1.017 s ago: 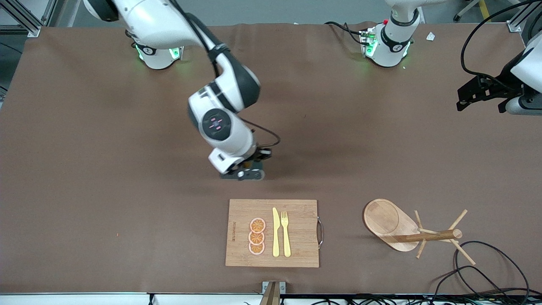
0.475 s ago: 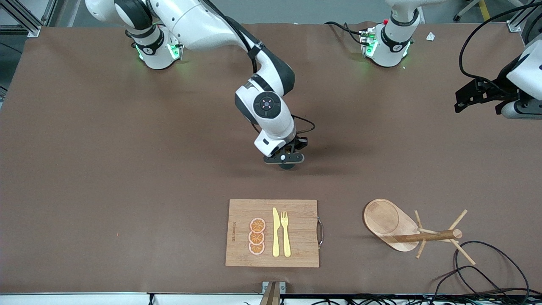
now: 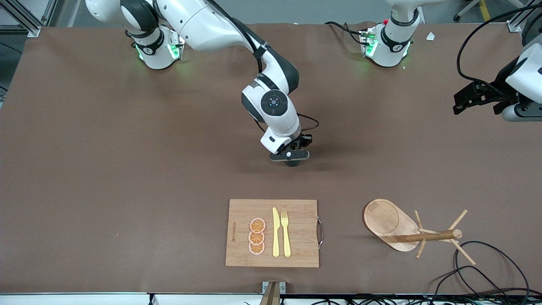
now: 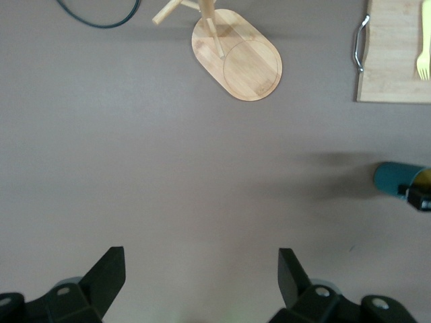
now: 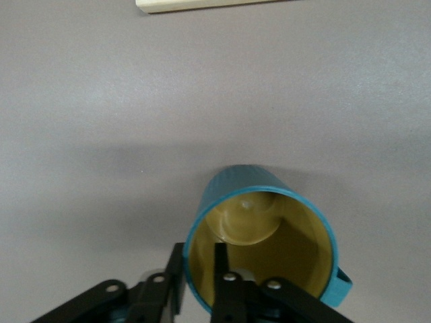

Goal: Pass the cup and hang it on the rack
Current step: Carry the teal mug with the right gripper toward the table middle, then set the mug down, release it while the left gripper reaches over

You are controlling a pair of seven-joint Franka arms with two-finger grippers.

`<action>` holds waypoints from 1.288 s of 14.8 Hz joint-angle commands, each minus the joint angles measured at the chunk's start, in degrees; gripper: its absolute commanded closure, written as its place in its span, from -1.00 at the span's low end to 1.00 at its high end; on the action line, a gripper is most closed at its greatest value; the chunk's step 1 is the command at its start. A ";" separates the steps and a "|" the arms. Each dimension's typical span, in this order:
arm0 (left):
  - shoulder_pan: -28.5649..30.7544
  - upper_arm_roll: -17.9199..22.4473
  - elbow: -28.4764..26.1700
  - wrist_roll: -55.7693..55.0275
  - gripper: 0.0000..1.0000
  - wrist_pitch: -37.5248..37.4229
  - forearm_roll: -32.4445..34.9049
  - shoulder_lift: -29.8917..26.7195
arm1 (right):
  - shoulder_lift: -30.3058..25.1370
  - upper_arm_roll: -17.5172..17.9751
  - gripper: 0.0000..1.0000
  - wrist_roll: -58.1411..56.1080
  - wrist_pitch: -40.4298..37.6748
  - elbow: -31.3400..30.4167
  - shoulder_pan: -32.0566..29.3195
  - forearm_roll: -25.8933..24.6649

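So on my screen the right gripper (image 3: pixel 291 159) is low over the middle of the counter (image 3: pixel 106 169), and in the right wrist view its fingers (image 5: pixel 222 276) sit on either side of the cup (image 5: pixel 262 235) wall near the rim, one inside and one outside. They look only narrowly parted around that wall, but I can't honestly tell whether they're actually pinching it or slack. The cup is teal-green with a yellowish inside, its little handle (image 5: pixel 340 286) sticks out at the side, and from the front it's mostly hidden under the gripper, just a dark bit poking out below it. I can't tell if its bottom is touching the counter or not. The left wrist view catches the cup (image 4: pixel 397 180) from the side too. The left gripper (image 4: pixel 202 276) is spread wide with nothing between its fingers, waiting up in the air at the left arm's end of the counter. The rack (image 3: pixel 406 231) stands toward that same end, close to the front camera, with its pegs (image 3: pixel 459 218) angling off the post. Beside it, toward the middle, there's a cutting board (image 3: pixel 296 233) with a knife (image 3: pixel 275 233), a fork (image 3: pixel 286 233) and three orange slices (image 3: pixel 257 236) on it. A black cable (image 3: pixel 487 262) loops near the rack.
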 commanded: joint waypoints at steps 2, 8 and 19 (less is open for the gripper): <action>-4.65 -0.63 0.60 -11.21 -1.00 -0.02 1.74 1.16 | -0.58 -1.19 -0.33 0.21 -0.49 1.52 -0.52 0.68; -12.21 -0.63 0.60 -29.06 -1.00 -0.02 2.09 3.53 | -5.68 -1.27 -1.00 -0.93 -5.84 1.52 -11.84 0.68; -32.51 -0.63 0.69 -61.05 -1.00 -0.02 11.14 11.08 | -12.54 -1.19 -1.00 -27.98 -20.52 0.73 -42.34 -3.08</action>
